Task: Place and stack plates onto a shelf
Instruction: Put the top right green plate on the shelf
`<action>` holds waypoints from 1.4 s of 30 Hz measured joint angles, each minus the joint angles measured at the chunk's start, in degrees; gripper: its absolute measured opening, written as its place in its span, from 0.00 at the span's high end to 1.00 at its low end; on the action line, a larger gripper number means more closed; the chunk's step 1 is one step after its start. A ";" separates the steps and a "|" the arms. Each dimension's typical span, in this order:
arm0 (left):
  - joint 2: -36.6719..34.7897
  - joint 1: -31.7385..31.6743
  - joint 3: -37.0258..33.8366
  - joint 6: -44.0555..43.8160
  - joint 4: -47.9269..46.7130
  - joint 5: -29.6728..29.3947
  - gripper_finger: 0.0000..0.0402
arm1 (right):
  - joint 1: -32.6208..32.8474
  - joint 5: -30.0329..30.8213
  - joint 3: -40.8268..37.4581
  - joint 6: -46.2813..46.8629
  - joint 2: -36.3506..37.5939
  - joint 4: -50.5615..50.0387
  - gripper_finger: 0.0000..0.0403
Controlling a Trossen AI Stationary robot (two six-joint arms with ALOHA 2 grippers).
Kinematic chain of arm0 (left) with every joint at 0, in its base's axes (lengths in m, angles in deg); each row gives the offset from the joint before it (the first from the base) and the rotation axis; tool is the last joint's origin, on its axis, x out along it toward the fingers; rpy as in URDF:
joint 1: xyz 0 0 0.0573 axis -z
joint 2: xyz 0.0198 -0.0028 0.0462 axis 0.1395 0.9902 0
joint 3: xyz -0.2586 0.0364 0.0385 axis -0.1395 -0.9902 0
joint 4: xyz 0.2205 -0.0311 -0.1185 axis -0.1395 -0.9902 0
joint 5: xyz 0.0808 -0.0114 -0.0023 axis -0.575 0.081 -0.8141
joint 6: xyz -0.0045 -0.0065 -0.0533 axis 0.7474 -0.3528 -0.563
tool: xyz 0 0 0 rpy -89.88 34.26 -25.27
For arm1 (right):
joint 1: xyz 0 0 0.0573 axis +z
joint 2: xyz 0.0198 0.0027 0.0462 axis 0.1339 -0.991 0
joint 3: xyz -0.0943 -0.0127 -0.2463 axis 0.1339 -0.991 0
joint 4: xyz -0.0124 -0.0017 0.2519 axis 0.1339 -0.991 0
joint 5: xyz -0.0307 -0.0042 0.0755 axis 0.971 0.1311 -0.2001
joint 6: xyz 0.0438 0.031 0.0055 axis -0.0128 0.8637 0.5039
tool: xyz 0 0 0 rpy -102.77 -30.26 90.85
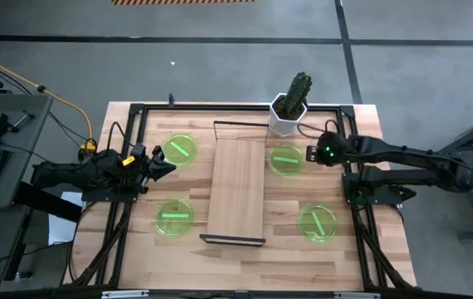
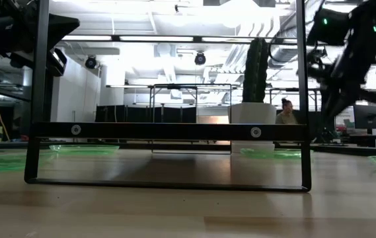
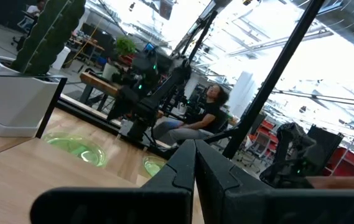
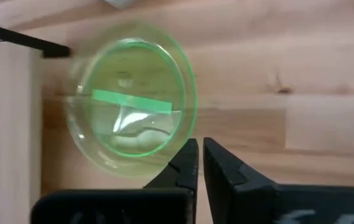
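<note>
Right pincer [image 4: 200,163] closed beside plate [image 4: 130,106].

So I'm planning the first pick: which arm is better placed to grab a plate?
Probably the right. Its gripper hangs just beside the far right plate, fingers nearly shut. The left gripper is beside the far left plate, not over it.

Robotics lab: exposed ceiling ducts [image 2: 174,49], workstations [image 2: 373,122].
</note>
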 joint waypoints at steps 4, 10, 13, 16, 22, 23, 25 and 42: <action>-0.01 0.00 0.00 0.00 0.00 0.01 1.00 | 0.89 0.37 -8.62 7.24 -0.01 14.50 0.88; -0.02 0.00 0.00 0.00 0.00 0.02 1.00 | 0.83 12.65 -16.75 13.25 0.00 30.24 0.68; -0.01 0.00 0.00 0.00 0.00 0.00 1.00 | 0.83 14.11 -19.38 14.38 -0.04 32.71 0.61; 0.00 0.00 0.00 0.00 0.00 0.00 1.00 | 0.83 13.62 -21.56 14.35 -0.74 37.34 0.58; -0.02 0.00 0.00 0.00 0.00 0.00 1.00 | 0.83 13.64 -23.16 14.29 -5.74 45.14 0.58; -0.02 0.00 0.00 0.00 0.00 0.01 1.00 | 0.83 13.68 -23.16 14.31 -6.87 45.55 0.58; 0.00 0.00 0.00 0.00 0.00 0.01 1.00 | 0.83 14.21 -22.89 14.30 -9.30 47.04 0.58; -0.01 0.00 0.00 0.00 0.00 0.00 1.00 | 0.83 15.22 -22.33 12.65 -21.92 58.93 0.60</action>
